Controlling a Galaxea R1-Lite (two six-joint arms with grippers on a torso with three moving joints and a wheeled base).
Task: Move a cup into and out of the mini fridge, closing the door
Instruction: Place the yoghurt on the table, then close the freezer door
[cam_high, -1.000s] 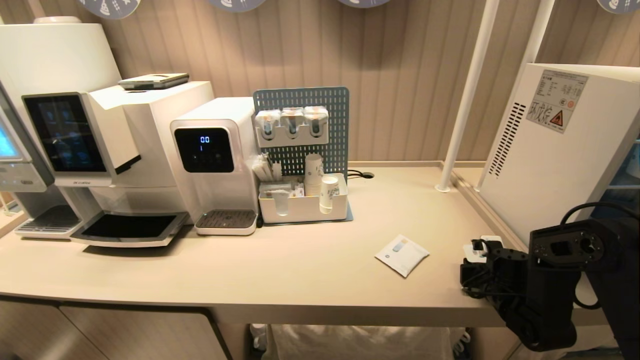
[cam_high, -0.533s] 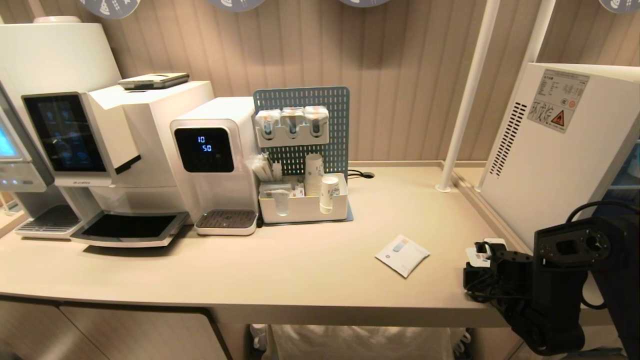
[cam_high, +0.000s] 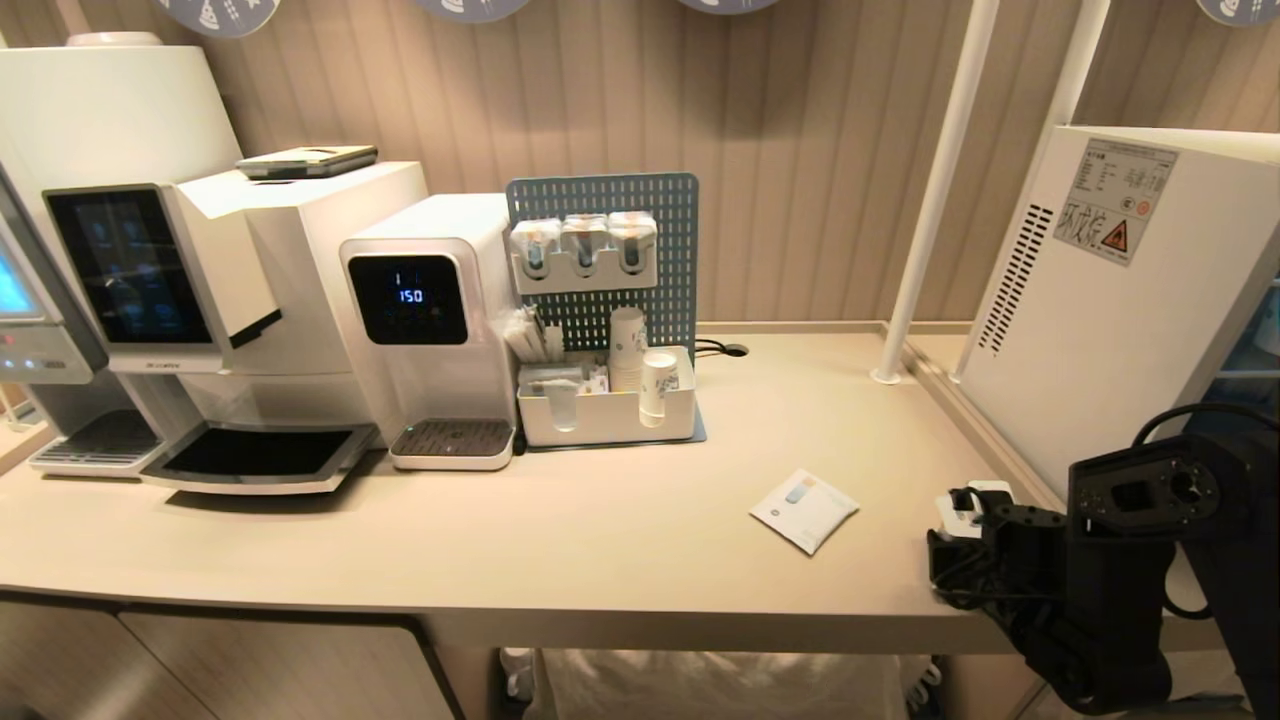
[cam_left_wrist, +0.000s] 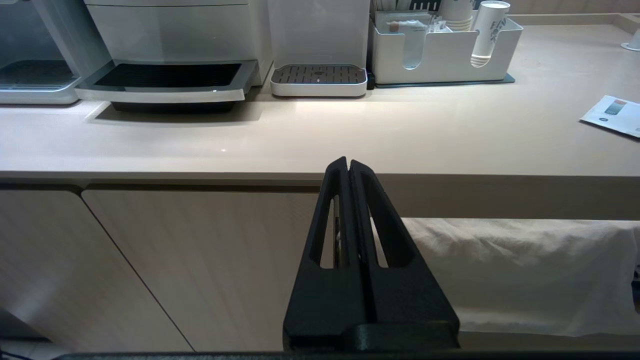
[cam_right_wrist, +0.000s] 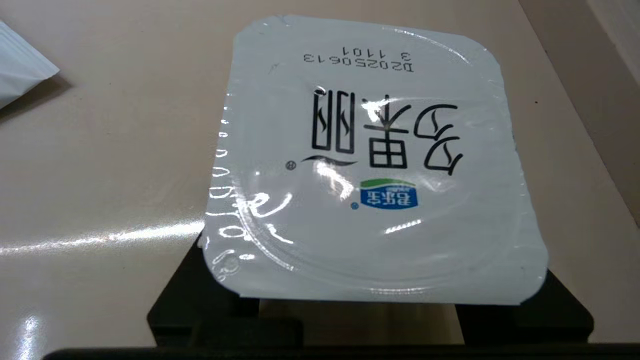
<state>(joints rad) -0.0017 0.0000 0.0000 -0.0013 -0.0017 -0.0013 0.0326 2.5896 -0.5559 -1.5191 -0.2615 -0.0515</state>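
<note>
Right hand (cam_high: 968, 525) sits low at the worktop's (cam_high: 600, 540) front right corner, fingers either side of the cup (cam_high: 962, 506), right by the mini fridge (cam_high: 1100, 320). Left hand (cam_left_wrist: 347, 170) is pressed shut, tips level with the worktop's front edge, cabinet fronts behind it. From the right wrist, the cup's foil lid faces up and it stands on the worktop between two dark fingers (cam_right_wrist: 200, 300). Honestly can't tell if they're squeezing it or loose.

Beige ribbed wall (cam_high: 800, 150) behind pale, perhaps laminate, counter (cam_high: 600, 520).
</note>
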